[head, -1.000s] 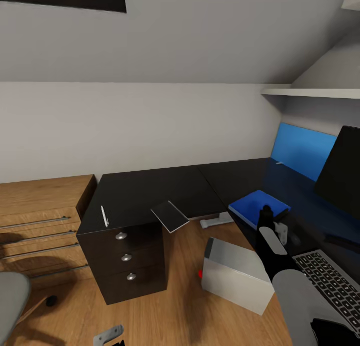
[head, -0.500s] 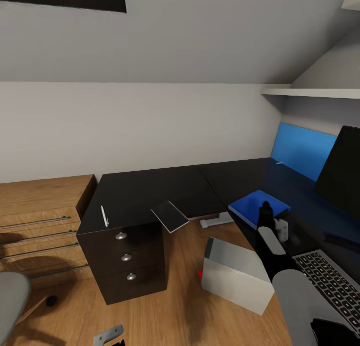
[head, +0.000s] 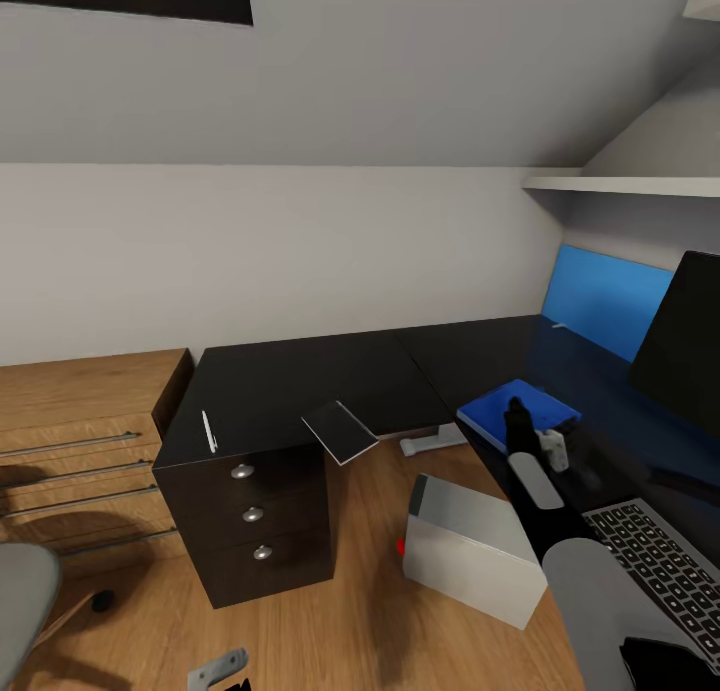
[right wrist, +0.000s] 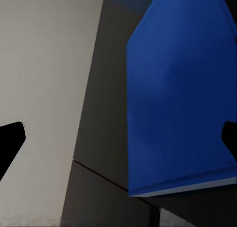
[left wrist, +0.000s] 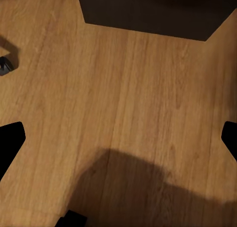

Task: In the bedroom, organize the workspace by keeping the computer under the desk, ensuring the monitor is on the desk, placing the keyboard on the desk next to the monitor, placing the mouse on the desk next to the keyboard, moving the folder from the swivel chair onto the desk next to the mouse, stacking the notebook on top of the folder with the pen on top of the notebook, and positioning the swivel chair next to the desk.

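Our right gripper [head: 517, 411] hangs over the near corner of the folder [head: 520, 412]; in the right wrist view its two dark fingertips [right wrist: 10, 140] sit wide apart at the picture's edges — released, grasping nothing. The folder's white edge lies close to the front edge of the desk [head: 300, 386], with bare black top open beyond it toward the wall. The left gripper [left wrist: 118, 138] is likewise spread, fingertips far apart above bare wooden floor [left wrist: 123, 98].

Around us: the keyboard [head: 665, 561] lies beside the right arm, the monitor [head: 685, 336] stands behind it, and the computer [head: 470, 551] sits on the floor just below the desk's inner edge. The notebook [head: 340, 431] juts tilted over the desk's edge above the drawers [head: 252, 514]; the pen [head: 209, 431] lies near the left corner. A grey piece of the swivel chair [head: 22, 596] shows at lower left, and its castor [left wrist: 6, 65] shows in the left wrist view.

The right wrist view shows the folder's blue face [right wrist: 182, 89] close up — the head view has the arm partly covering it.
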Tool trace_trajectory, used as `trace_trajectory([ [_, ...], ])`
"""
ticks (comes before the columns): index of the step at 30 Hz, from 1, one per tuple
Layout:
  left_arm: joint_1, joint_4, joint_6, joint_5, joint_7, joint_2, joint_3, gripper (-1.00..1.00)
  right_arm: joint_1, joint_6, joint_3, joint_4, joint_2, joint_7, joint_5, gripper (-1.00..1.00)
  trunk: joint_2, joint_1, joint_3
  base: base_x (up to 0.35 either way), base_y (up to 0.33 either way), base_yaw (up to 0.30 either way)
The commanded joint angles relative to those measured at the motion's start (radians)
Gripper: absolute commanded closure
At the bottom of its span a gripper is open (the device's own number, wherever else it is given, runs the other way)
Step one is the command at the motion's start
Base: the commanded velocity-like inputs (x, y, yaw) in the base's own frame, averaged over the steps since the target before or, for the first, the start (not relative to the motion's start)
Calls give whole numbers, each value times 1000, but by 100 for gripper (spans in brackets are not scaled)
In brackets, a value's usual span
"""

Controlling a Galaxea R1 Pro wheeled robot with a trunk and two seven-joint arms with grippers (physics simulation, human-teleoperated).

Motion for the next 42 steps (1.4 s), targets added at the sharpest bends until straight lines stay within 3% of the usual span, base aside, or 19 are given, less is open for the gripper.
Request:
trace_trajectory([
  [1,0,-3,3,7,7,0,-2,-100,0,13,7,-1,0,-2,-7,-100,0,0,-1,0,0,0],
  [6,0,-2,3,7,7,0,-2,-100,0,158,32,-1,1,0,-4,-100,0,0,-1,0,0,0],
  [10,0,-2,3,7,7,0,-2,-100,0,225,42,1,3,15,-4,-100,0,0,-1,0,0,0],
  [17,0,-2,3,7,7,-1,-2,-100,0,279,58,7,11,28,-5,-100,0,0,-1,0,0,0],
  [18,0,-2,3,7,7,-1,-2,-100,0,364,80,14,21,29,-6,-100,0,0,-1,0,0,0],
  [20,0,-2,3,7,7,-1,-2,-100,0,442,89,36,33,29,-7,-100,0,0,-1,0,0,0],
  [24,0,-2,3,7,7,-1,-2,-100,0,544,95,89,62,30,-6,-100,0,0,-1,0,0,0],
  [28,0,-2,2,7,7,-1,-2,-100,0,679,98,148,120,30,-8,-100,0,0,-1,0,0,0],
  [33,0,-2,2,7,7,0,-2,-100,0,720,97,155,153,33,-8,-100,0,0,-1,0,0,0],
  [42,0,-2,2,7,7,0,-2,-100,1,728,92,158,167,95,-12,-100,0,0,-1,0,0,0],
])
